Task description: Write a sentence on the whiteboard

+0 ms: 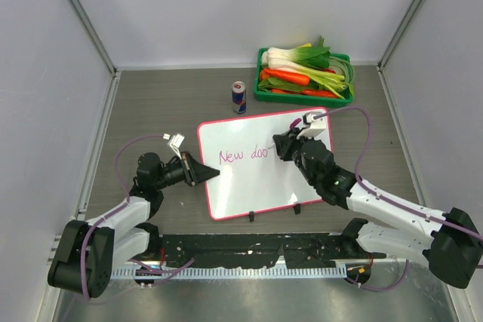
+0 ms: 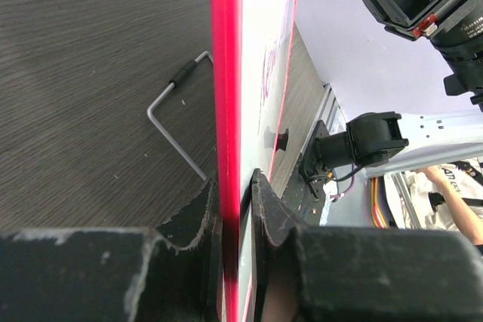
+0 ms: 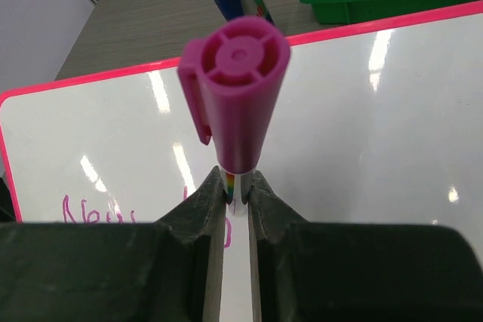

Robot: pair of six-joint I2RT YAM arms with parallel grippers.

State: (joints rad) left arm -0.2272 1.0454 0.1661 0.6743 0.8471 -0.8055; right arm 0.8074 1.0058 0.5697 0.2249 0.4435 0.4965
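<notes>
The whiteboard (image 1: pixel 260 182) is tilted up over the table, white with a pink-red frame. The sentence (image 1: pixel 245 155) in pink cursive reads "New doo" across its left half. My left gripper (image 1: pixel 211 174) is shut on the board's left edge; in the left wrist view the red frame (image 2: pixel 226 111) runs between my fingers. My right gripper (image 1: pixel 281 143) is shut on a marker with a magenta cap on its back end (image 3: pixel 235 88), held pointing at the board's face, tip just right of the last letter. Part of the writing (image 3: pixel 90 209) shows in the right wrist view.
A blue and silver drink can (image 1: pixel 239 97) stands behind the board. A green tray (image 1: pixel 302 96) of vegetables sits at the back right. A bent metal rod (image 2: pixel 177 111) lies under the board's edge. Grey enclosure walls surround the table.
</notes>
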